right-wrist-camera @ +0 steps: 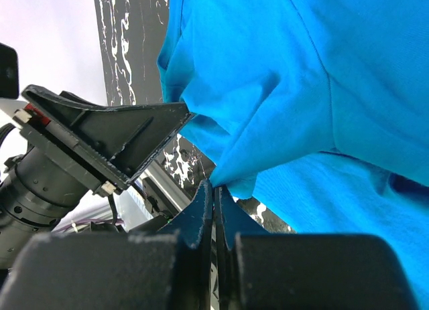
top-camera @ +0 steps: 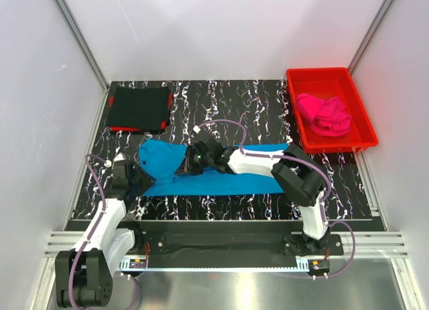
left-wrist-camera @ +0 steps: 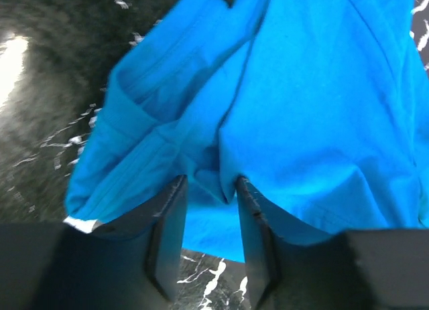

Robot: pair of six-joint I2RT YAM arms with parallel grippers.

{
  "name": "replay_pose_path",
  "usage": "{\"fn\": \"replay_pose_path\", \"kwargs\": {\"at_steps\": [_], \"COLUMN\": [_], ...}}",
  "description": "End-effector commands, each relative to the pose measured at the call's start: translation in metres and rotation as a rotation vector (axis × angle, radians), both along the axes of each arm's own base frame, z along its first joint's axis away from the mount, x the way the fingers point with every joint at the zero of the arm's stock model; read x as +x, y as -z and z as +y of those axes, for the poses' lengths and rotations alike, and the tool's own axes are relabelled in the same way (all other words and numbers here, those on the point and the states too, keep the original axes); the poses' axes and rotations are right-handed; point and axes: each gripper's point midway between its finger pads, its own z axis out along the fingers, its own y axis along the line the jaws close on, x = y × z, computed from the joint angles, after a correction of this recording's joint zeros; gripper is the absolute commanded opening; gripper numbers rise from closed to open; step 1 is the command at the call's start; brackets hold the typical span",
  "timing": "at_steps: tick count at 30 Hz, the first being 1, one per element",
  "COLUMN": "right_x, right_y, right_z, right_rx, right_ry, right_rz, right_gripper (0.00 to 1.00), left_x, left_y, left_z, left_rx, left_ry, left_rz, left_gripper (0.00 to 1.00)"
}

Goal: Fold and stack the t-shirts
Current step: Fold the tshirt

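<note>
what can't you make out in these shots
- Top view: what lies under the black t-shirt; it covers all but red edges.
- Left wrist view: whether the left gripper grips the blue t-shirt; the fold between its jaws hides contact.
- Wrist views: the pink t-shirt and red bin, outside both frames.

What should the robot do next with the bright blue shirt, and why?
Probably close the left tool on the bright turquoise-blue cloth t-shirt. Its jaws stand apart with a fold between them, while the right tool is pinched shut on the shirt's edge, so both would hold before folding.
</note>
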Motion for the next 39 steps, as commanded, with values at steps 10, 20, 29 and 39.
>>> {"fn": "replay_pose_path", "kwargs": {"at_steps": [10,20,29,39], "right_x": [0.006,0.007,0.000,-0.016], "right_y": [-0.015,-0.011,-0.012,0.009], "right_z": [0.001,-0.004,-0.013,-0.030], "right_rx": [0.036,0.028,-0.011,-0.075], "right_ry": [0.003,0.012,-0.013,-0.035], "right_rz": [-0.015,-0.007,0.000,0.047], "right_gripper": [0.00,0.00,0.00,0.00], "left_x": [0.037,0.039,0.009,-0.004], "left_y": [-0.034,-0.040,-0.031,-0.023], "left_z": [-0.014,-0.012,0.007,0.011], "left_rx": [-0.031,-0.031,0.035,0.039], "left_ry": [0.104,0.087,-0.008,-0.053], "left_rz": [-0.164,-0.126,0.177,0.349], "left_gripper": [0.34,0.13,0.00,0.00]}}
